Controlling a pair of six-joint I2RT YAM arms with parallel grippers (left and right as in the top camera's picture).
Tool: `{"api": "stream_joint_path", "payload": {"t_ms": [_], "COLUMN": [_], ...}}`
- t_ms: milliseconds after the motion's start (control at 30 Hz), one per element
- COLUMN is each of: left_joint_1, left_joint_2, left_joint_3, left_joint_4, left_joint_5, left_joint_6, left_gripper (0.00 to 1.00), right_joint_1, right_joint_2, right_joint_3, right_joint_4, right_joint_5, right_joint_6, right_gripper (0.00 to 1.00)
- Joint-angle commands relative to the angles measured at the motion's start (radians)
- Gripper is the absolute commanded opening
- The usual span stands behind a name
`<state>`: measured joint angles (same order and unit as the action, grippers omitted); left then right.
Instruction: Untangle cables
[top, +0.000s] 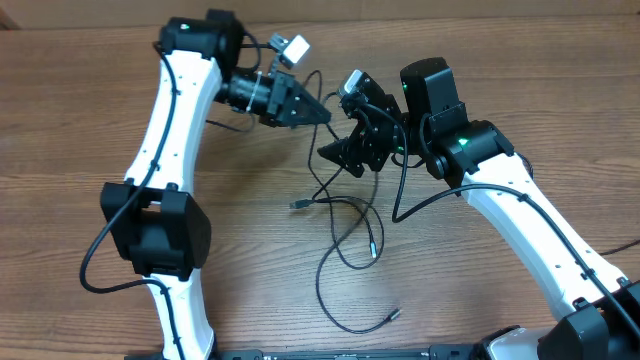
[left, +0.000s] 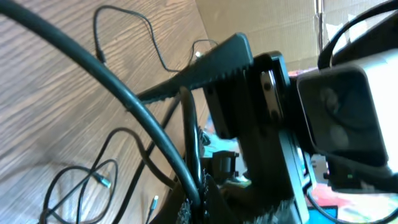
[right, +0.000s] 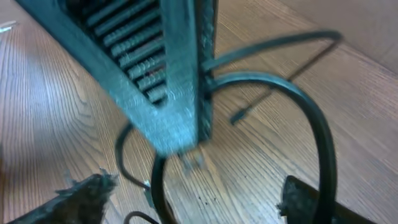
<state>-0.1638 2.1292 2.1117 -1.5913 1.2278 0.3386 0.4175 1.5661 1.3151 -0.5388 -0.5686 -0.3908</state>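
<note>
Thin black cables (top: 352, 203) lie in loose loops on the wood table (top: 500, 60), with small plug ends (top: 298, 205) spread toward the front. My left gripper (top: 322, 114) is shut on one cable strand (left: 189, 118) that rises from the pile; the strand is pinched between its jaws (left: 202, 199). My right gripper (top: 343, 150) hangs just right of it, tip to tip, and is open. In the right wrist view a cable (right: 163, 186) crosses the wide gap between its fingers (right: 196, 202), and another strand (right: 314, 118) arcs beside the right finger (right: 305, 199).
The left gripper's ribbed finger (right: 155, 68) fills the upper right wrist view, very close. The right gripper's toothed finger (left: 205, 65) crosses the left wrist view. Thicker arm wires (top: 100, 250) hang off both arms. A silver-tipped plug (left: 103, 182) lies on the wood below.
</note>
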Motion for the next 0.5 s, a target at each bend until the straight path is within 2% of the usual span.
{"api": "stream_joint_path", "payload": {"t_ms": [0,67,100,133,233,333,400,467], "left_joint_1": [-0.023,-0.029,-0.029,-0.028,-0.011,0.010,0.023,0.038], "left_joint_2": [0.009,0.009,0.009,0.009,0.009,0.009,0.009,0.009], "left_joint_3": [-0.002,-0.002,-0.002,-0.002,-0.002,-0.002,-0.002,-0.002], "left_joint_4": [0.034,0.046,0.048,0.048,0.048,0.049,0.053,0.057], "left_joint_5": [0.034,0.032,0.029,0.028,0.026,0.019,0.000,-0.048], "left_joint_6": [-0.140,-0.145,-0.145,-0.145,-0.145,-0.145,-0.145,-0.145], "left_gripper": [0.05,0.04,0.04,0.04,0.05,0.04,0.22,0.51], "right_joint_1": [0.001,0.000,0.000,0.000,0.000,0.000,0.000,0.000], "right_joint_2": [0.002,0.002,0.002,0.002,0.002,0.002,0.002,0.002], "right_joint_3": [0.015,0.015,0.015,0.015,0.015,0.015,0.015,0.015], "right_joint_4": [0.006,0.006,0.006,0.006,-0.006,-0.019,-0.025,-0.018], "right_joint_5": [-0.016,-0.009,-0.005,-0.005,-0.001,0.027,0.046,0.085], "right_joint_6": [-0.011,-0.010,-0.010,-0.010,-0.010,0.002,0.006,0.046], "right_gripper": [0.76,0.48,0.31,0.23,0.11,0.04,0.04,0.04]}}
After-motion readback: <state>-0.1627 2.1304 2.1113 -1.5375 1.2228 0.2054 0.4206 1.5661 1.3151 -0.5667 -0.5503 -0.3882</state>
